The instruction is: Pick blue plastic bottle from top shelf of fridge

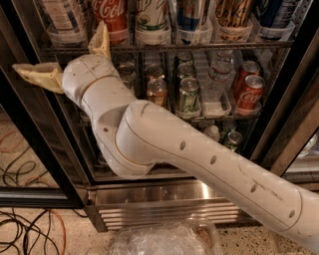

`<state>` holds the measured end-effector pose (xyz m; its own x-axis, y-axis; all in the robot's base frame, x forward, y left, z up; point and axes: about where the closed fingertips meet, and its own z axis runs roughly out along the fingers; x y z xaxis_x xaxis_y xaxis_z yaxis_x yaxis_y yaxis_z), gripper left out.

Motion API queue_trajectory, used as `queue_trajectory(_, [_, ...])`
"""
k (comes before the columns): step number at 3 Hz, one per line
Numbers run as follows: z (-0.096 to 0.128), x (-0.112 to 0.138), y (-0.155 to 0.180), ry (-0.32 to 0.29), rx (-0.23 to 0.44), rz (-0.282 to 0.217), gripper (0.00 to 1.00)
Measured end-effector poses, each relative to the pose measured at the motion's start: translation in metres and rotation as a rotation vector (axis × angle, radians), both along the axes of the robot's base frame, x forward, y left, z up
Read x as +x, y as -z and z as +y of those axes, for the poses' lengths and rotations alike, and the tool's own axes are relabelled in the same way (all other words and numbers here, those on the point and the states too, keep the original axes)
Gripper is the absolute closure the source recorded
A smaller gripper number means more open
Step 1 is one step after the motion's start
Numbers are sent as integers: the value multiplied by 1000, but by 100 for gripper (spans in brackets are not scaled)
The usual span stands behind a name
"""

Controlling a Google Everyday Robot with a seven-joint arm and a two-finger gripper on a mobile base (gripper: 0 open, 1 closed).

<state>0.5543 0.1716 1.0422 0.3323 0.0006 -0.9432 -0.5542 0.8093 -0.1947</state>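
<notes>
Below and left of the claw, loose cables (pixel 15 224) lay on the speckled floor. The gripper (pixel 59 46) was positioned at the left end of the fridge (pixel 35 149) opening, level with the front rail of the top shelf (pixel 214 46). Claw state: released, with the two fingers (pixel 35 74) spread wide apart and nothing held between them. One finger pointed left across the black door frame. The other pointed up, its tip above the shelf rail.

The blue plastic bottle (pixel 62 15) stood upright just above the claw, over the gap between the two fingers, in the leftmost clear tray of the top shelf. Only its lower body and pale label were in view.

Just right of the upward finger stood a red Coca-Cola bottle (pixel 110 14). Lower and right of the claw, cans (pixel 187 94) filled the next rack, followed by a small water bottle (pixel 219 74) and red cans (pixel 249 92) farther right. The white arm (pixel 199 154) ran from the claw down to the right. Well below the claw sat the steel louvred grille (pixel 164 211)
</notes>
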Motion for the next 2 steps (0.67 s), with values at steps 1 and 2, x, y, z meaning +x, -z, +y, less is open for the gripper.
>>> queue_trajectory(1, [-3, 10, -8, 48, 36, -16, 0])
queue_trajectory(2, [-3, 10, -8, 48, 36, -16, 0])
